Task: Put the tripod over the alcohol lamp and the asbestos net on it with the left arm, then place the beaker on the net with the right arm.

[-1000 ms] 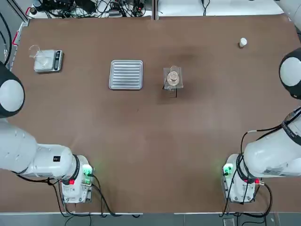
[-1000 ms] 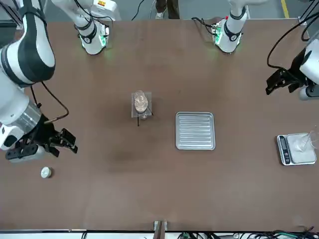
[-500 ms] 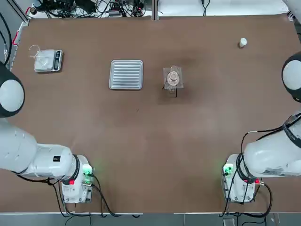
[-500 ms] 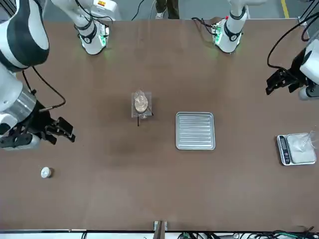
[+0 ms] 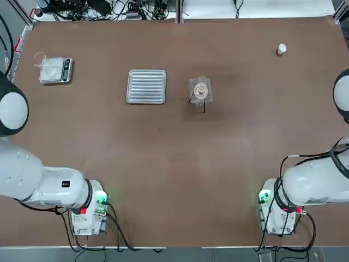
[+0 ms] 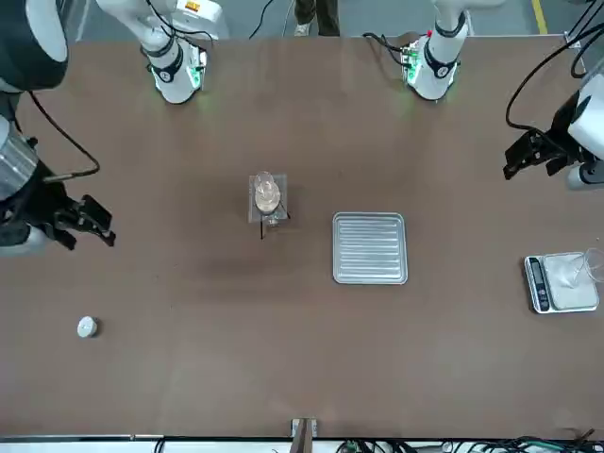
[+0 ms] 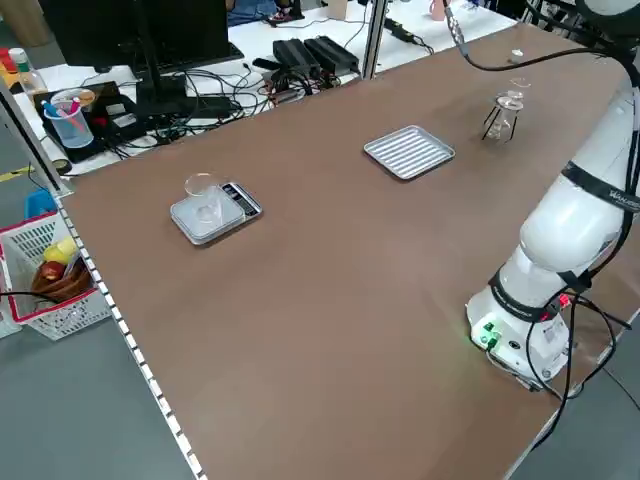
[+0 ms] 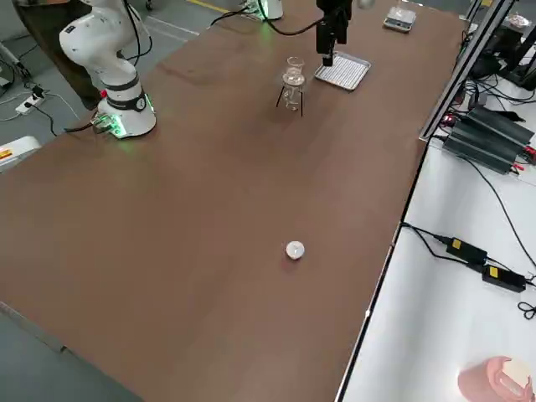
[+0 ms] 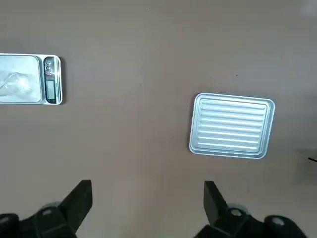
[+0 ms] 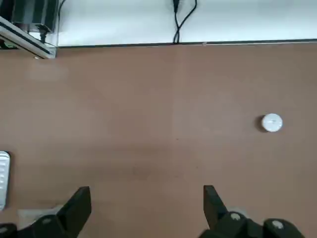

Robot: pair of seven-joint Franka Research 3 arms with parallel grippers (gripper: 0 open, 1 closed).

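At mid-table the black tripod (image 5: 204,107) stands with the square asbestos net (image 5: 195,97) on its ring. The clear beaker (image 5: 202,87) sits upright on the net, also visible in the front view as beaker (image 6: 267,193). The net hides the alcohol lamp from above; I cannot make it out between the legs. My right gripper (image 6: 99,222) hangs open and empty far out at the table's right side, well away from the stack. The left gripper (image 6: 514,160) hovers open and empty near the left edge; its wrist view shows the left gripper (image 9: 147,198) above bare table.
A ribbed silver tray (image 5: 146,86) lies just left of the stack. At the far left corner a small scale (image 5: 55,71) carries a clear glass vessel. A small white cap (image 5: 281,49) sits at the far right, also seen as cap (image 10: 271,122). Cables line the far edge.
My right gripper has drawn back from the white cap toward the robot's side and farther out toward the table's right edge. The left arm and the stack have not moved.
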